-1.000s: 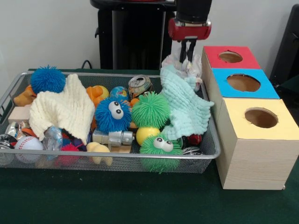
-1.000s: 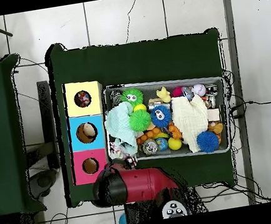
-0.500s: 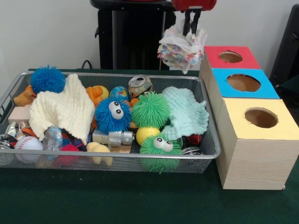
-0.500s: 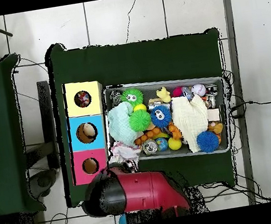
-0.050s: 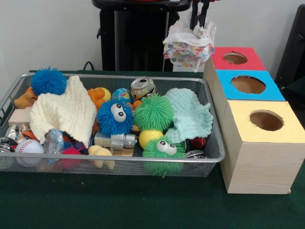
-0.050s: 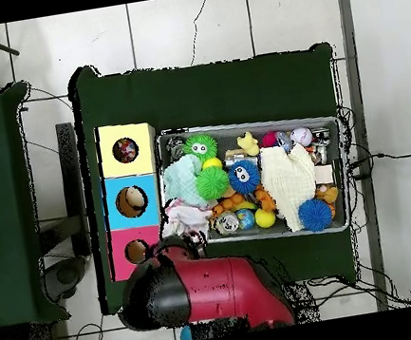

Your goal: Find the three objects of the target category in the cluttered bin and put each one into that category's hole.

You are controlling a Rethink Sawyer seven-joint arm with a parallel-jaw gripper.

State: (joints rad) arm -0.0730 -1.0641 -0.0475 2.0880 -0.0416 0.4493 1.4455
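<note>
Your end effector (image 5: pixel 199 14) grips a crumpled white cloth (image 5: pixel 188 45) with colored dots, beside the red box (image 5: pixel 235 59). Two more cloths lie in the bin (image 5: pixel 114 160): one cream (image 5: pixel 64 112), one mint (image 5: pixel 190 114).

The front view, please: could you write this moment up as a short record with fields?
gripper: fingers shut on patterned cloth
cloth position: hanging in the air above the bin's far corner, beside the red box
bin: still cluttered; cream cloth and mint cloth inside
boxes: red, blue, yellow, one hole each
</note>
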